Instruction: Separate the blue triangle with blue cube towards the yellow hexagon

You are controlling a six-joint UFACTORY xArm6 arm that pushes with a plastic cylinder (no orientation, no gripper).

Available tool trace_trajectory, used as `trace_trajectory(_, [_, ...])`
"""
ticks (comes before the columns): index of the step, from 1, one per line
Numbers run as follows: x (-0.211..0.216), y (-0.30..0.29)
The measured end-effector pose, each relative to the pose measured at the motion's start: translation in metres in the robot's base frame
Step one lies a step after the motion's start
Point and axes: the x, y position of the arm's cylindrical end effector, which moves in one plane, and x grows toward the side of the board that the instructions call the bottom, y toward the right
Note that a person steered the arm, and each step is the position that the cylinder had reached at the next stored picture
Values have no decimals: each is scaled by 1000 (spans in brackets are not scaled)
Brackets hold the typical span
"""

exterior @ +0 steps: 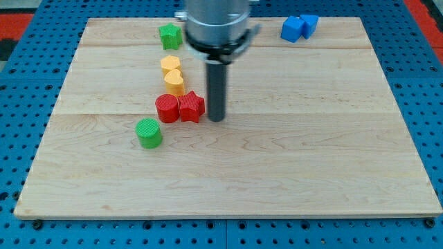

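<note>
Arm above my tip cut off by top edge. Shapes of two blue blocks far right too small to tell.

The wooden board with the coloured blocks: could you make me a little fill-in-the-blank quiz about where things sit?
1. My tip rests just to the view's right of the ____ star-shaped block.
2. The two blue blocks sit touching near the view's top ____ corner.
3. The green cylinder lies toward the view's ____ of the red cylinder.
4. Two ____ blocks stand in a line behind the red pair.

Missing words: red; right; bottom; yellow
</note>
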Motion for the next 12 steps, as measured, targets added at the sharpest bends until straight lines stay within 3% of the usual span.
trace_trajectory(2, [-27,-107])
trace_trajectory(3, [-31,-135])
trace_trajectory(4, [-15,-95])
trace_trajectory(6, [-19,-193])
trace_trajectory(7, [-24,-100])
trace_trajectory(8, [-47,-56])
trace_trajectory(10, [-60,-156])
trace_trajectory(11, [-77,-171])
trace_trajectory(12, [-109,-146])
